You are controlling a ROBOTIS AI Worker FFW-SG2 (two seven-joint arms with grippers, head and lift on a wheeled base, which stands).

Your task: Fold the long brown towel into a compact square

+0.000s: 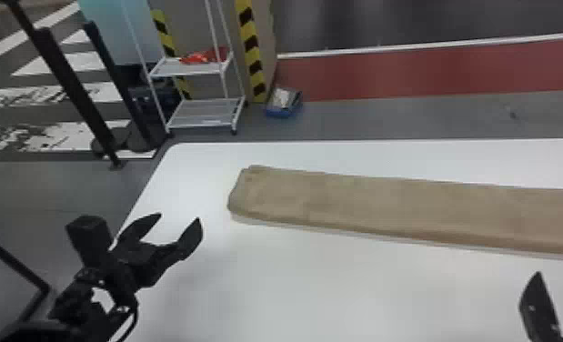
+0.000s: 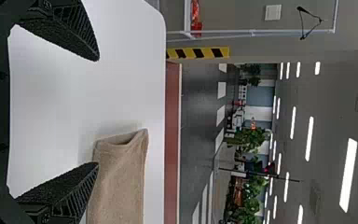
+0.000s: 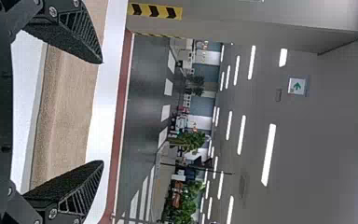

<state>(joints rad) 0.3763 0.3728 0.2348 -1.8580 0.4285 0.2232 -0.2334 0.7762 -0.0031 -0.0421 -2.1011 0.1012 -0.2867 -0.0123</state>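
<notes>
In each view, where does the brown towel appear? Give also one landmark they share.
Head view: towel, from left of centre to the right edge.
Left wrist view: towel, partly behind the left claw.
Right wrist view: towel, behind the right claw.
Shared landmark: red floor strip.

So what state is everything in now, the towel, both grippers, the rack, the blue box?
Towel: long strip, not yet square.
Left gripper: open, empty.
Right gripper: open, empty.
Rack: upright, red item on its upper shelf.
Blue box: on the floor.
</notes>
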